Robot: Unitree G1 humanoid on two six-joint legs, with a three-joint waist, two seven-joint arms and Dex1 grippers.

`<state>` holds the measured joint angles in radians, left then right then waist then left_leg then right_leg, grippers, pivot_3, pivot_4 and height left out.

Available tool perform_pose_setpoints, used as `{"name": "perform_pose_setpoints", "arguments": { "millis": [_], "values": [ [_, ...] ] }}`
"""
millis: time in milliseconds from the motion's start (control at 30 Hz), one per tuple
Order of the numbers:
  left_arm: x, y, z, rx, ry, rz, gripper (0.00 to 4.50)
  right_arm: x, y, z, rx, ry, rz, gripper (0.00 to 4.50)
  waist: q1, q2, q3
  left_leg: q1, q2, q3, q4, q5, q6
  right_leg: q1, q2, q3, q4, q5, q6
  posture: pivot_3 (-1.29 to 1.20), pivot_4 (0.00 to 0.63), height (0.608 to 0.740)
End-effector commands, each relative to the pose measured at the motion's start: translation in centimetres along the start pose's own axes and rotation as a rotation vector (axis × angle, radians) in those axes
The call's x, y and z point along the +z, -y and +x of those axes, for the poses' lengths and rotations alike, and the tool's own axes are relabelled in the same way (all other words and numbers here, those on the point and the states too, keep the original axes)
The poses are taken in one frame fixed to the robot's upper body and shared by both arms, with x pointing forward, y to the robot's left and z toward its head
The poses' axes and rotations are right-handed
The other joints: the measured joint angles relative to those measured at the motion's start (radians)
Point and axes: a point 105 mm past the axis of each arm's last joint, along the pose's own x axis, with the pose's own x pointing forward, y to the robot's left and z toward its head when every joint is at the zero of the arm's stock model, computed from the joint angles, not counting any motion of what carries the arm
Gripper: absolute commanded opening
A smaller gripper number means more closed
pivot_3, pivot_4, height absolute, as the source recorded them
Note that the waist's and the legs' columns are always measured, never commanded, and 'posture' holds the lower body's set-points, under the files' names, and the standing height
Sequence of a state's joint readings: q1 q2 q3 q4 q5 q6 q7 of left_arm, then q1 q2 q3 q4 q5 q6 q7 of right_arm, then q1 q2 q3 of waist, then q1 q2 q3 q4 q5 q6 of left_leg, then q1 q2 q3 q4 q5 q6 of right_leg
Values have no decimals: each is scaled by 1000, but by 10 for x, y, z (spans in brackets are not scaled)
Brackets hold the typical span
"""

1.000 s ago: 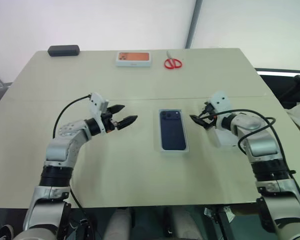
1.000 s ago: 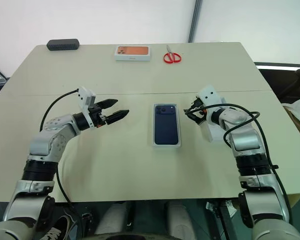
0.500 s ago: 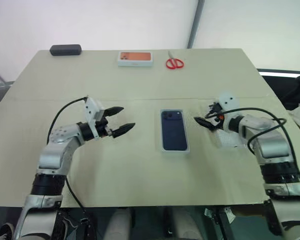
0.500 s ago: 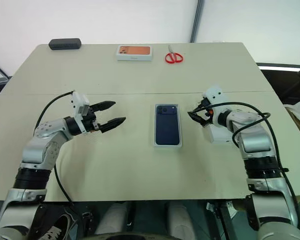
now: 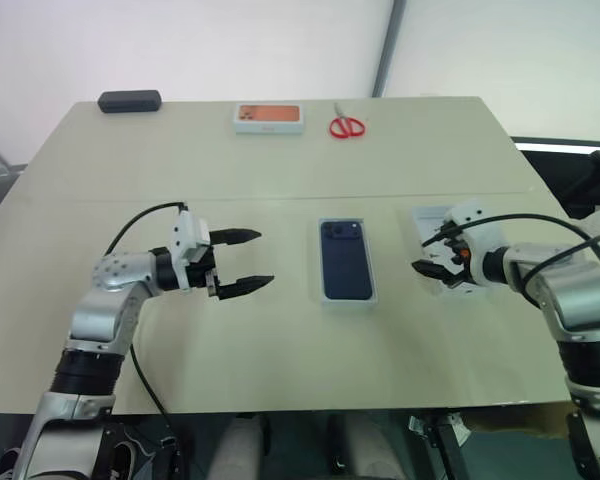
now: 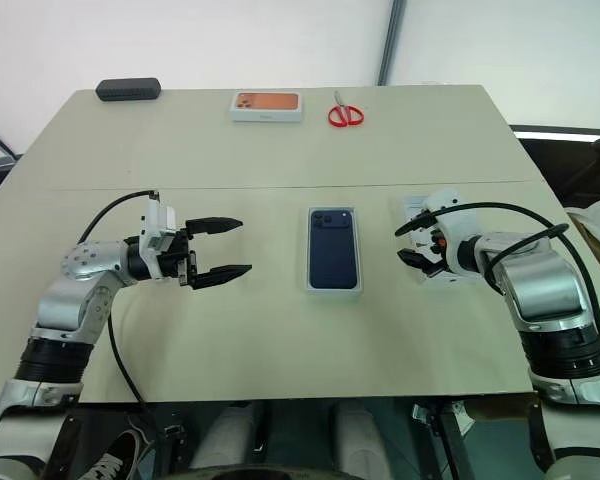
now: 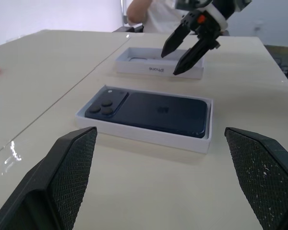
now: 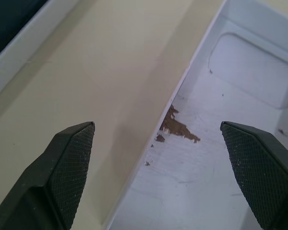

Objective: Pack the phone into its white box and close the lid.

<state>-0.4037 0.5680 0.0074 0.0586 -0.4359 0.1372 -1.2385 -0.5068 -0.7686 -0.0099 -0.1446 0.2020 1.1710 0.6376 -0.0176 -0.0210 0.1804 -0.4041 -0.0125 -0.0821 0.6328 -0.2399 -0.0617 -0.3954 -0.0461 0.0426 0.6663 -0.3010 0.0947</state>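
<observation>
Nearest the robot, the left hand (image 5: 242, 260) hangs above the beige desk (image 5: 280, 170) at about 9 o'clock from the phone, pointing toward it with its two black fingers (image 7: 62, 177) spread wide and nothing between them. The right hand (image 6: 412, 243) sits at about 3 o'clock from the phone, its fingers also parted and empty, poised over the left edge of the lid (image 5: 450, 245). The lid lies open side up on the desk, its pale inside showing a small brown mark (image 8: 175, 127) and a shallow rounded recess; in the left wrist view its side wall carries small dark lettering.

In the middle of the desk the phone (image 6: 332, 248) lies back up inside the white box (image 7: 149, 139), its camera bump at the far end, toward 12 o'clock. The box stands apart from both hands and from the lid, which is just beside it at 3 o'clock.

At the far edge, from 11 to 12 o'clock, stand a black oblong case (image 5: 129, 101), a white box with an orange top (image 5: 268, 117) and red-handled scissors (image 5: 346, 126), all well apart from the phone.
</observation>
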Motion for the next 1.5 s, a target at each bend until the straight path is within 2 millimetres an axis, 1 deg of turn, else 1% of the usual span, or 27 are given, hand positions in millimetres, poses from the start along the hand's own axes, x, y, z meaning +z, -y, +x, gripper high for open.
{"name": "perform_pose_setpoints", "arguments": {
  "millis": [33,100,267,333,400,567,633,700,733,800,867,933,1000,1167,1300,1367,1500],
  "values": [
    [5,3,6,-42,14,41,4500,25,10,-1,-47,55,43,4392,-4,1,0,0,0,0,0,0,0,0,0,0,0,0,0,0,150,740],
    [4,5,8,-55,17,43,4500,28,13,1,-68,43,34,4392,-2,1,0,0,0,0,0,0,0,-1,0,1,0,0,0,0,150,740],
    [4,7,10,-64,18,56,4500,30,5,8,-31,4,76,4392,1,1,0,-1,1,0,-1,0,0,-2,1,-1,0,0,0,0,150,740],
    [5,7,10,-58,19,59,4500,30,7,9,-46,-8,75,4392,1,1,0,-2,1,0,-1,0,0,-3,1,-1,0,0,0,0,150,740],
    [5,8,10,-55,22,56,4500,27,3,10,-29,-29,91,4392,0,1,0,-2,1,0,-1,0,0,-3,0,0,0,0,0,0,150,740],
    [5,11,10,-62,29,43,4500,25,-1,10,-22,-54,89,4392,0,1,0,-2,1,0,-1,0,0,-2,1,-1,0,0,0,0,150,740],
    [5,12,11,-71,32,40,4500,24,-3,9,-17,-67,111,4392,-1,1,0,-2,1,0,-1,0,0,-2,1,-1,0,0,0,0,150,740],
    [5,14,11,-85,33,40,4500,21,-6,8,-8,-89,174,4392,-2,1,0,-2,1,0,-1,0,0,-2,1,-1,0,0,0,0,150,740],
    [5,15,12,-88,34,41,4500,21,-7,8,-11,-95,173,4392,-2,1,0,-2,1,0,-1,0,0,-2,1,-1,0,0,0,0,150,740],
    [5,15,13,-89,35,44,4500,17,-5,4,-41,-162,184,4392,-1,1,0,-2,1,0,-1,0,0,-2,1,-1,0,0,-1,0,150,740],
    [5,14,15,-86,41,47,4500,12,-5,0,-56,-251,147,4392,-1,2,1,-2,1,0,0,0,0,-3,1,-1,0,1,-1,0,150,740],
    [5,14,16,-83,45,44,4500,21,-3,-2,-49,-225,184,4392,-1,2,1,-2,1,0,0,0,0,-3,1,0,0,1,-1,0,150,740],
    [4,15,18,-81,46,40,4500,26,1,-3,-65,-212,202,4392,-1,2,1,-2,1,0,0,0,0,-3,1,0,0,1,-1,0,150,740],
    [4,16,19,-70,53,38,4500,31,-2,2,-45,-190,258,4392,-2,2,1,-3,1,0,-1,0,0,-3,1,-1,0,1,-1,0,150,740],
    [4,16,18,-61,53,33,4500,41,-5,8,-36,-151,320,4392,-4,2,1,-2,1,0,-1,0,0,-3,1,0,1,1,-1,0,150,740],
    [4,17,18,-58,52,34,4500,42,-5,10,-48,-148,341,4392,-2,2,1,-3,2,0,-1,0,0,-3,1,0,1,1,-1,0,150,740],
    [6,17,18,-50,57,33,4500,32,-13,16,-40,-174,326,4392,1,2,1,-3,1,0,-1,0,0,-3,1,-1,1,1,-1,0,150,740]
  ]
}}
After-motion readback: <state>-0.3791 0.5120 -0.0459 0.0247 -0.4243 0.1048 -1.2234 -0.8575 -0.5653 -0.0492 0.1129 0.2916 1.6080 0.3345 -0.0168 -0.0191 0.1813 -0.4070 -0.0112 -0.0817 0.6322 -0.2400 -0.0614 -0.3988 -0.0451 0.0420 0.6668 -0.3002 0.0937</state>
